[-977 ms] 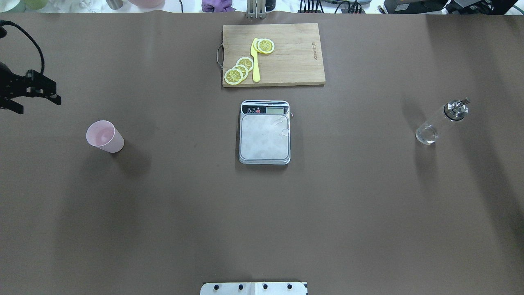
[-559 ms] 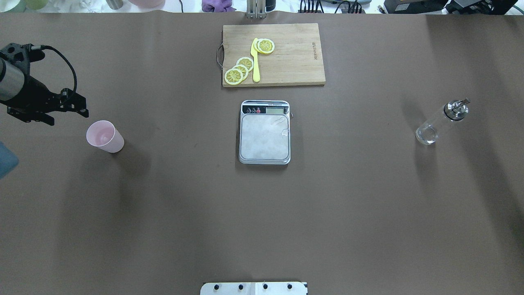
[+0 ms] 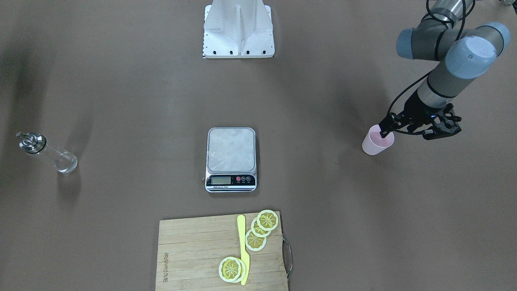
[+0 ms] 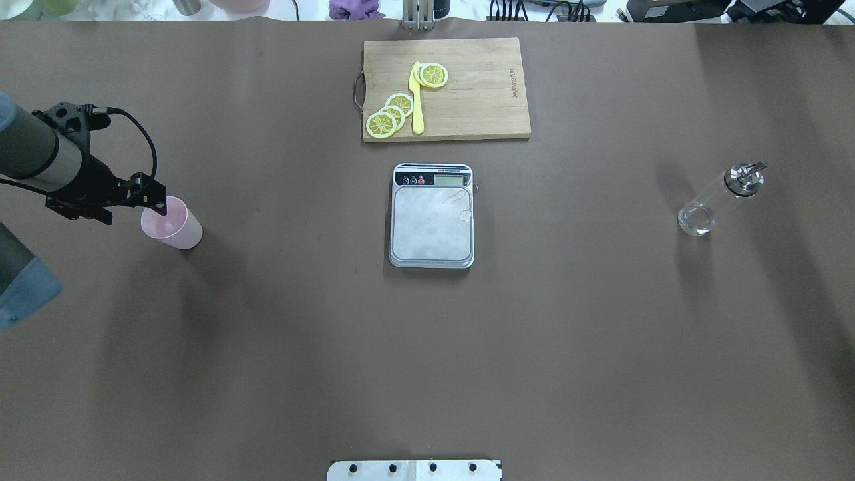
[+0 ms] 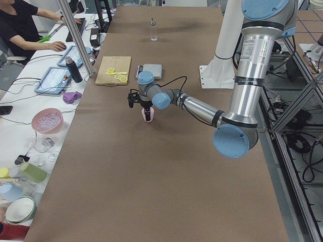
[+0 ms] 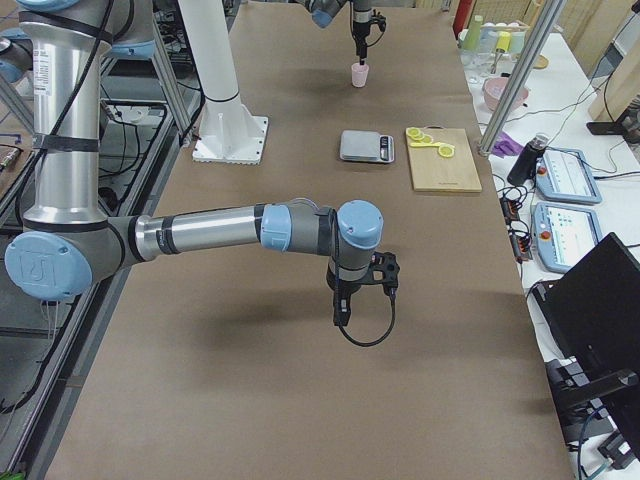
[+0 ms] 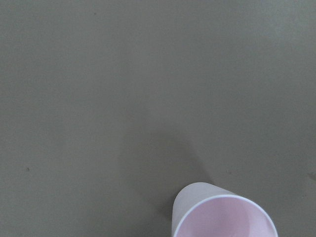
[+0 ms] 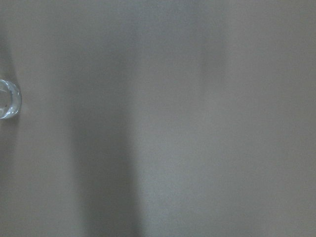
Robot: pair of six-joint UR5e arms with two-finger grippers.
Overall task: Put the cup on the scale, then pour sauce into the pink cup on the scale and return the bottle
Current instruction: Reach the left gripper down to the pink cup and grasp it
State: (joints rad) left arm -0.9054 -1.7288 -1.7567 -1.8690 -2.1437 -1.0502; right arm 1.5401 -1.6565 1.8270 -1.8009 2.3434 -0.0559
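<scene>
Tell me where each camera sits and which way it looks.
Front-facing: across the table, facing the base; left arm at right.
Overhead: behind the robot, looking forward; left arm at left.
Exterior left: table's end; left arm near.
Exterior right: opposite end; right arm near.
Left wrist: down on pink cup; no fingers.
Right wrist: down on table; no fingers.
First two share kitchen scale, glass bottle.
</scene>
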